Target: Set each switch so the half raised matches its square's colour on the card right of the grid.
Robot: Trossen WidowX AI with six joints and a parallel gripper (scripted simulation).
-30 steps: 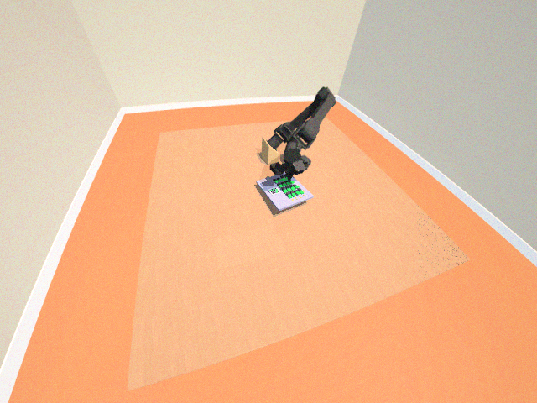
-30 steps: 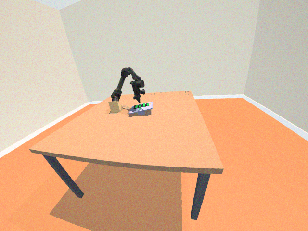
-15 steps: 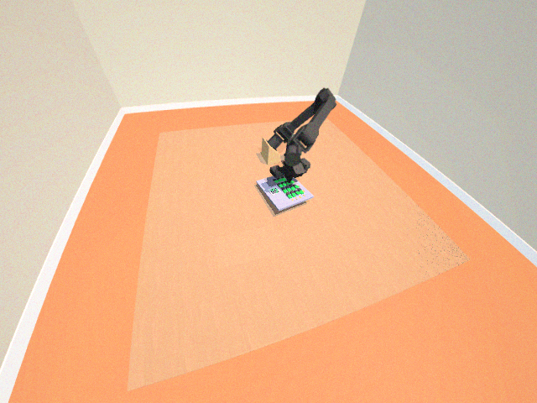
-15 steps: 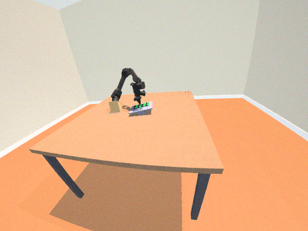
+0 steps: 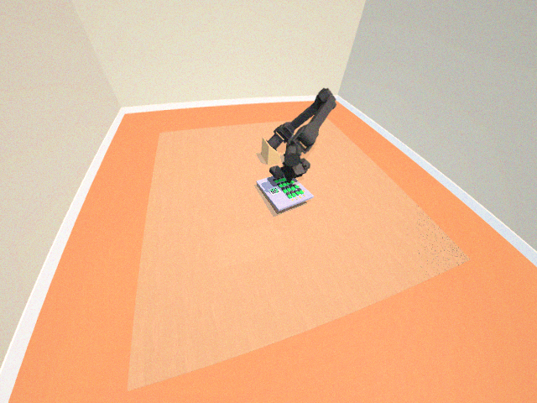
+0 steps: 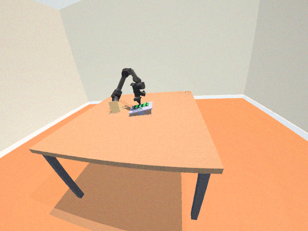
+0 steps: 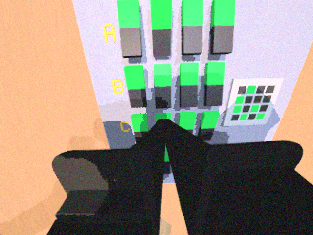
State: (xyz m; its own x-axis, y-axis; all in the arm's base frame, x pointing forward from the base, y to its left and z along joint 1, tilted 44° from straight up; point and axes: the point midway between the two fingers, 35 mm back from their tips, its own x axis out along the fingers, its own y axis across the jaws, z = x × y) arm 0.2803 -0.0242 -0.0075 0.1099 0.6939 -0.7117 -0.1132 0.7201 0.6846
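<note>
The lilac switch panel (image 5: 279, 204) (image 6: 150, 106) (image 7: 254, 34) is tilted, its far side higher. The small card (image 5: 274, 191) (image 6: 140, 108) (image 7: 228, 118) shows, far row first: dark, green, dark, dark; green, dark, dark, dark; green, dark, green, dark; dark, green, dark, green. In row A, switch A2 (image 7: 161, 26) has a darker near half than its neighbours, whose near halves look raised. Switch B1 (image 7: 135, 84) looks different from the other three in row B. My gripper (image 5: 289, 179) (image 6: 139, 103) (image 7: 163, 124) is shut and empty, its tips low at column 2 around rows C and D. It hides most of row D; contact cannot be told.
A tan upright block (image 5: 269, 151) (image 6: 115, 107) stands on the table (image 5: 208, 260) (image 6: 124, 139) near the arm's base, on the card's side of the arm. The arm's shadow falls across the panel's near part.
</note>
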